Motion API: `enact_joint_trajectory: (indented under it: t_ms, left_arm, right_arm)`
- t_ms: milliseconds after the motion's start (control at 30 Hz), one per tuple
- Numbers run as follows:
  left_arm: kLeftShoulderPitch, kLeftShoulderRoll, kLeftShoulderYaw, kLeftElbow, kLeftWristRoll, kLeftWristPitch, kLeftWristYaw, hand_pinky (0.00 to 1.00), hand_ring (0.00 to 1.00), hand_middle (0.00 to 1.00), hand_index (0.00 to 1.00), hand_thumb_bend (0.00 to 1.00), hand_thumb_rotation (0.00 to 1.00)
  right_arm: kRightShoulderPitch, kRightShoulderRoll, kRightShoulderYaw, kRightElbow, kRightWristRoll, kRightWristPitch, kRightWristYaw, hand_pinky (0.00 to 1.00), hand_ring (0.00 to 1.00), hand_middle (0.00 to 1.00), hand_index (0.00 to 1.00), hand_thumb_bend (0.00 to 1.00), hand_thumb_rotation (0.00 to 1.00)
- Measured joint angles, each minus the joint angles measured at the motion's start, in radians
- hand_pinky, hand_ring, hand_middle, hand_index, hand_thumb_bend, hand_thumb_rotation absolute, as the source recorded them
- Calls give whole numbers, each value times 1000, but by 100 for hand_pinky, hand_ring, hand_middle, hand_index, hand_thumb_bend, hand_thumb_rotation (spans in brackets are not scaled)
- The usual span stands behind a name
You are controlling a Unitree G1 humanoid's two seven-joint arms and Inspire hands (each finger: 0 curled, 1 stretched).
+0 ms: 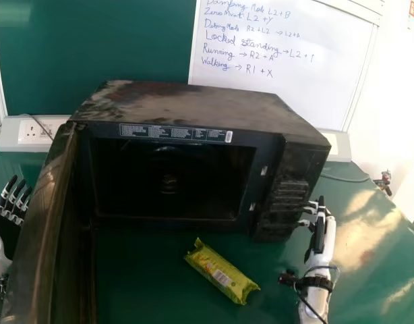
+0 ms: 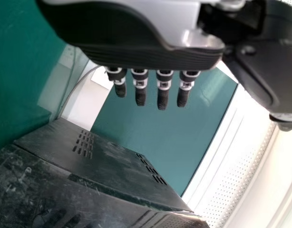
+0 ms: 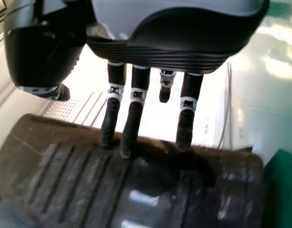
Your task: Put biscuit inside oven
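The biscuit [image 1: 222,271] is a long, slim pack in a shiny yellow-green wrapper; it has crimped, slightly flared ends, a pale label with a barcode on its upper side, and small reddish patches of print towards its far end; the wrapper looks creased but closed. It lies flat and aslant on the green table [image 1: 146,290], in front of the oven [image 1: 193,104]; its far end points left towards the cavity [image 1: 170,182], its near end right and towards the robot; it is outside the oven and apart from both hands.

The oven is black and scuffed; its door [image 1: 45,229] stands wide open on the left, the cavity facing the robot. The left hand [image 1: 6,233] is at the outer side of the door, its fingers straight and spread a little apart; the right hand [image 1: 319,236] is beside the oven's control panel [image 1: 284,192], most fingers bent, holding nothing, their tips at the panel; whether they all touch it I cannot tell. Behind the oven stands a whiteboard [image 1: 294,88] with handwriting.
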Motion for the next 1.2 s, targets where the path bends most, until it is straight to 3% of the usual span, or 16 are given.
enact_joint_trajectory:
  t_ms: [233,400,600,1000,1200]
  left_arm:
    - [1,0,0,1,0,0,-3,0,72,81,98,0,0]
    - [0,0,0,4,0,0,-5,0,72,81,97,0,0]
    - [0,0,0,4,0,0,-5,0,72,81,97,0,0]
    - [1,0,0,4,0,0,-5,0,72,81,96,0,0]
    - [1,2,1,9,0,0,-6,0,71,81,97,0,0]
  right_arm:
    - [-7,-4,-8,39,39,-84,152,29,34,42,54,80,78]
    - [-14,-10,-12,61,45,-107,171,29,35,42,55,90,83]
    - [-21,-21,-5,81,40,-129,171,28,36,44,55,95,85]
    - [-11,-64,41,61,-65,-155,71,40,49,58,64,92,81]
    - [33,-122,91,-30,-188,-156,-31,46,54,64,69,99,81]
